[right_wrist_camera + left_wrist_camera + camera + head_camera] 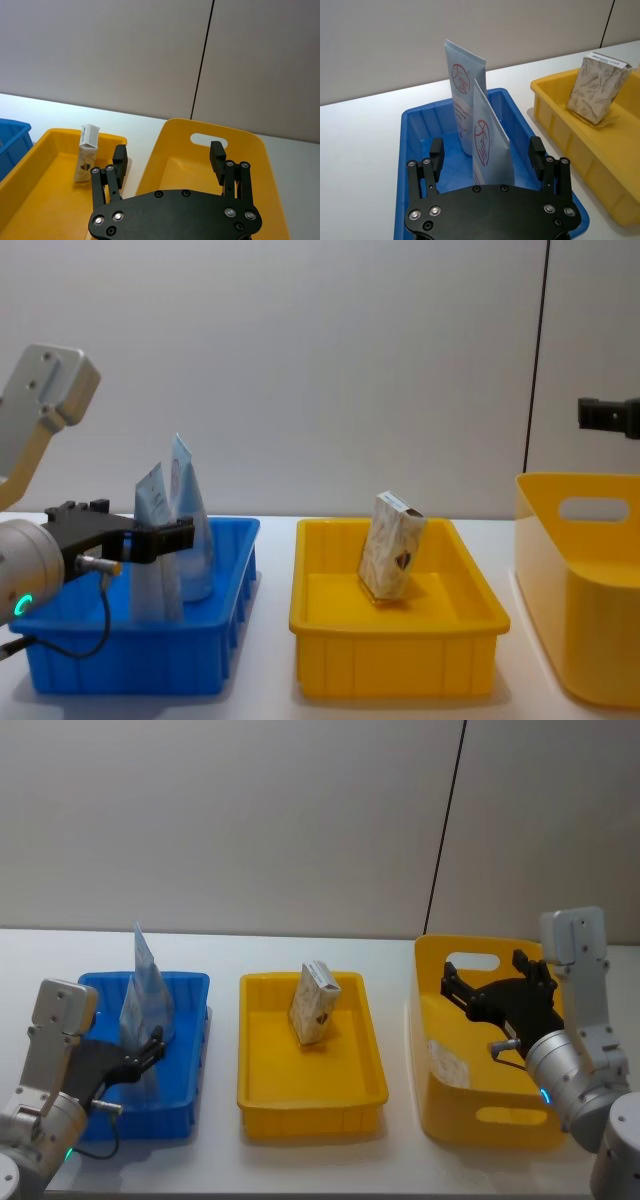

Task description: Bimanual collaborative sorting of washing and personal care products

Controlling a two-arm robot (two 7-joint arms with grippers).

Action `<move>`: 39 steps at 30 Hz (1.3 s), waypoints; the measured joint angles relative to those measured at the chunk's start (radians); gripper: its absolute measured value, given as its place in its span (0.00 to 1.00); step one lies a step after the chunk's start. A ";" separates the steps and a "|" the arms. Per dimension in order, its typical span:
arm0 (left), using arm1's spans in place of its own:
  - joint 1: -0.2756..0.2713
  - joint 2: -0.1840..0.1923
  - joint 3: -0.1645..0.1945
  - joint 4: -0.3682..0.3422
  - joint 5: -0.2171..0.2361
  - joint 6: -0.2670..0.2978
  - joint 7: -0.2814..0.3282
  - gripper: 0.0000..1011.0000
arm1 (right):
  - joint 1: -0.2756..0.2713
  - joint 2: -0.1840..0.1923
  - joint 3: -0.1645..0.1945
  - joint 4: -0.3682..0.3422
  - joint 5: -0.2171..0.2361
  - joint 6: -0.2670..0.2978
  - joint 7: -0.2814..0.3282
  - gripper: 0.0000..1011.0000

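Since the left gripper (486, 150) hangs wide open and empty at the blue bin's (410, 145) near end, straddling the nearer tube (490, 132) standing inside, a skewed closing could topple it against the taller tube (462, 85) behind. Far right of that bin, the right gripper (169, 152) gapes, empty.

Two tubes: tall tube (463, 90), short tube (489, 145). Two cartons (315, 1003). One blue bin (190, 985). Two yellow bins: shallow bin (300, 1105), deep bin (480, 1120). Two pincers: left pincer (486, 146), right pincer (169, 148).
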 joint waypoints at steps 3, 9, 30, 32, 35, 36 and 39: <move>-0.006 -0.002 0.000 0.013 0.002 0.001 -0.006 0.99 | 0.000 0.000 0.000 0.000 0.000 0.000 0.000 0.99; -0.019 -0.008 0.001 0.044 0.004 0.003 -0.021 0.99 | 0.000 0.000 0.000 0.000 0.000 0.000 0.000 0.99; -0.037 -0.020 -0.012 0.125 0.003 -0.019 -0.070 0.49 | 0.000 0.000 0.000 0.000 0.000 0.000 0.000 0.99; -0.035 -0.021 -0.015 0.128 0.002 -0.022 -0.073 0.44 | 0.000 0.000 0.000 0.000 0.000 0.000 0.000 0.99; -0.034 -0.021 -0.018 0.130 0.001 -0.024 -0.076 0.39 | 0.000 0.000 0.000 0.000 0.000 0.000 0.000 0.99; -0.033 -0.021 -0.020 0.131 0.001 -0.026 -0.078 0.37 | 0.000 0.000 0.000 0.000 0.000 0.000 0.000 0.99; -0.031 -0.022 -0.023 0.132 0.000 -0.028 -0.082 0.35 | 0.000 0.000 0.000 0.000 0.000 0.000 0.000 0.99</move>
